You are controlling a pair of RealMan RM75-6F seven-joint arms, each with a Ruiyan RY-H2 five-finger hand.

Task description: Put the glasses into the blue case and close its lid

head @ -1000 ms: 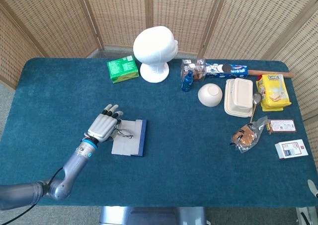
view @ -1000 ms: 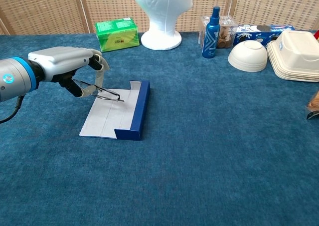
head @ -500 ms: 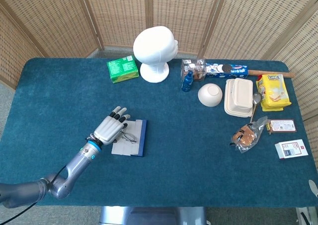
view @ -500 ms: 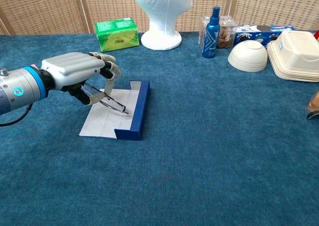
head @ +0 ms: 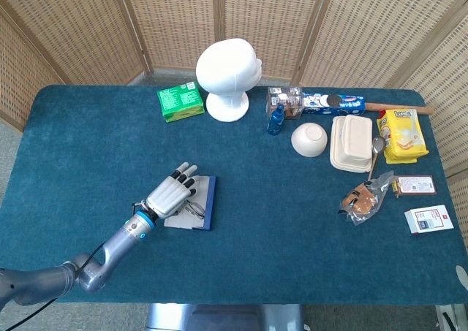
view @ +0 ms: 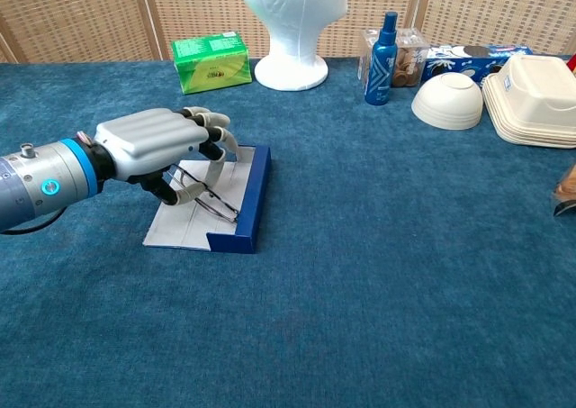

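Note:
The blue case lies open near the table's front left, its pale lid flap spread flat to the left. My left hand hovers over the flap and pinches the thin dark-framed glasses. The glasses hang from the fingers, tilted down toward the blue wall of the case. Only part of the frame is hidden under the hand. A bit of my right hand appears at the head view's right edge.
A white foam head, a green box and a blue spray bottle stand at the back. A white bowl, a food container, snack packets and cards fill the right side.
My left hand has carried the glasses rightward and lower, from the flap's left edge to over the case beside its blue wall.

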